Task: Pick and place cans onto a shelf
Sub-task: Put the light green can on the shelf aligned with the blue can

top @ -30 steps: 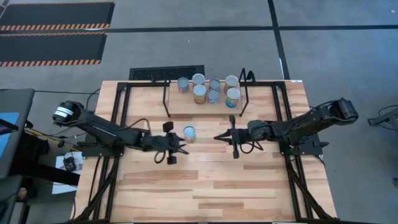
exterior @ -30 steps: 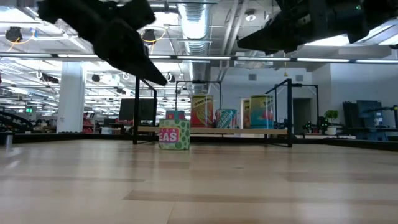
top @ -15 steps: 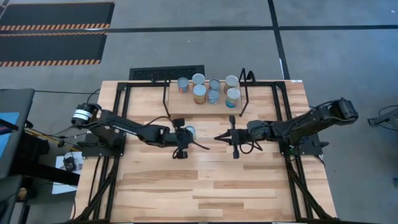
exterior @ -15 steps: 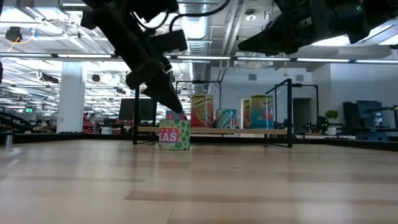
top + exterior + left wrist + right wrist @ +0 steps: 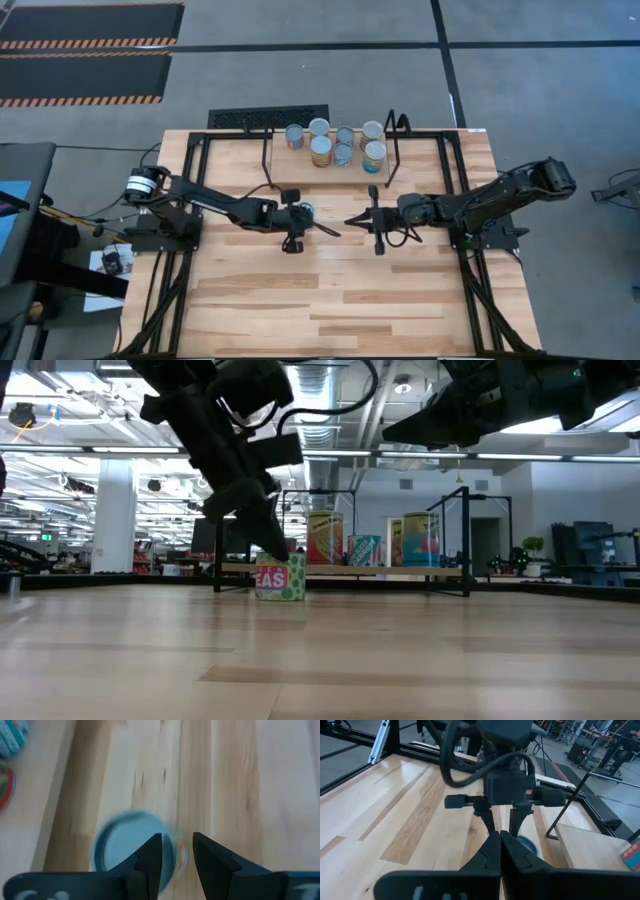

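One can (image 5: 304, 210) with a silver-blue top and a pink and green label stands upright on the tabletop in front of the shelf (image 5: 330, 170); it also shows in the low view (image 5: 281, 579). Several more cans (image 5: 321, 150) stand on the shelf's far part. My left gripper (image 5: 176, 845) points down right over the lone can (image 5: 125, 851), open by a narrow gap, one finger (image 5: 151, 854) over the can's top and the other past its rim. My right gripper (image 5: 499, 845) is shut and empty, above the table's middle (image 5: 352, 221). My left gripper stands right over the lone can's top, near its rim (image 5: 170, 862). I cannot tell whether a finger touches it. The can stands upright on the table.
The shelf's black rod legs (image 5: 268, 165) stand just beyond the lone can. My two grippers face each other a short way apart. Open tabletop (image 5: 350, 300) lies toward the near edge.
My left gripper has gone toward the table's right and far edges and come down, from beside the lone can to right over it. The can has stayed in place. My right arm has kept still.
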Controlling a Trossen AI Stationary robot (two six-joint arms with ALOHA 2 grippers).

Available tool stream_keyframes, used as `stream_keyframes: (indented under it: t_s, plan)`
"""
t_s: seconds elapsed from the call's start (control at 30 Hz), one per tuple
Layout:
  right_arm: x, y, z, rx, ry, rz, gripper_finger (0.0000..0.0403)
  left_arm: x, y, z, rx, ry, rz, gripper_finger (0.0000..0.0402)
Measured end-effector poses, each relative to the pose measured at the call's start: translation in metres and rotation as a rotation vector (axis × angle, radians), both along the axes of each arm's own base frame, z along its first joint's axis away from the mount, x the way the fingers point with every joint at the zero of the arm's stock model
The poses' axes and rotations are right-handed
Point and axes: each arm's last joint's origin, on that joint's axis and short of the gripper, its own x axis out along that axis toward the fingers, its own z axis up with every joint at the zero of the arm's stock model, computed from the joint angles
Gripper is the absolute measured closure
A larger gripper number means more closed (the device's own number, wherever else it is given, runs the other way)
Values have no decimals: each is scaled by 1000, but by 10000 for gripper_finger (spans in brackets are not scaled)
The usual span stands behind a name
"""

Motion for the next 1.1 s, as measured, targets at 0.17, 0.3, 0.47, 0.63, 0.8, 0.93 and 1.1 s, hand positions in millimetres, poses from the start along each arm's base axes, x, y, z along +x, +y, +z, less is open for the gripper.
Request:
stream_keyframes:
  t_s: [0.17,0.3,0.47,0.63,0.8,0.93,1.1]
  plan:
    - [0,0,0,1,-2,0,390,3,4,-9,29,30,-1,320]
    - [0,0,0,1,-2,0,387,4,4,-9,35,23,-9,373]
    - [0,0,0,1,1,0,390,6,8,10,38,-4,17,394]
    - [0,0,0,0,2,0,388,11,34,52,68,-46,216,399]
    - [0,0,0,0,2,0,389,11,73,75,9,-72,340,400]
    - [0,0,-1,-1,6,0,391,4,104,74,-5,-78,439,401]
    - [0,0,-1,-1,6,1,387,0,127,73,-29,-87,487,401]
